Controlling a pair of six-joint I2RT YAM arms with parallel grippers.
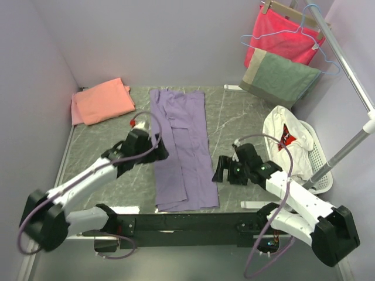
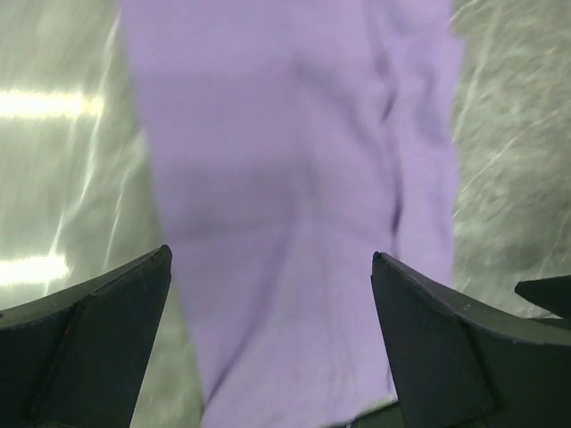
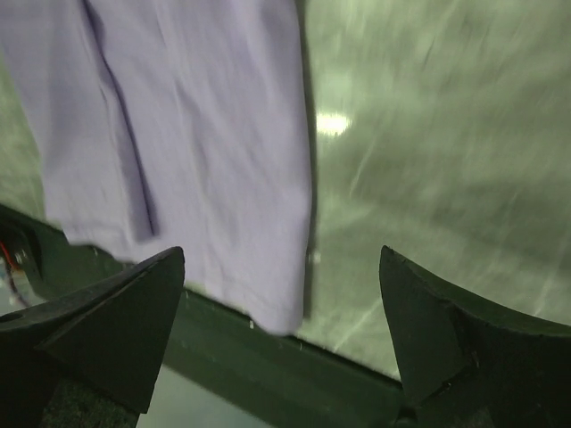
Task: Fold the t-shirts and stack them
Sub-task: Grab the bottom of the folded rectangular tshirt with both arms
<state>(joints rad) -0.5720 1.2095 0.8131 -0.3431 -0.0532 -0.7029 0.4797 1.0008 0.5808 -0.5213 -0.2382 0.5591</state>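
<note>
White garment (image 1: 280, 124) in laundry basket (image 1: 321, 159); left gripper (image 2: 272, 259), right gripper (image 3: 281, 254) both wide apart, empty

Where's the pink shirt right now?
In the top view, the pink t-shirt lies folded at the far left corner of the table, just left of the purple t-shirt.

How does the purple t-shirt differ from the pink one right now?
The purple t-shirt lies stretched in a long narrow strip down the middle of the table; the pink t-shirt is a compact folded bundle in the far left corner. Purple covers far more surface than pink. Both are plain.
</note>
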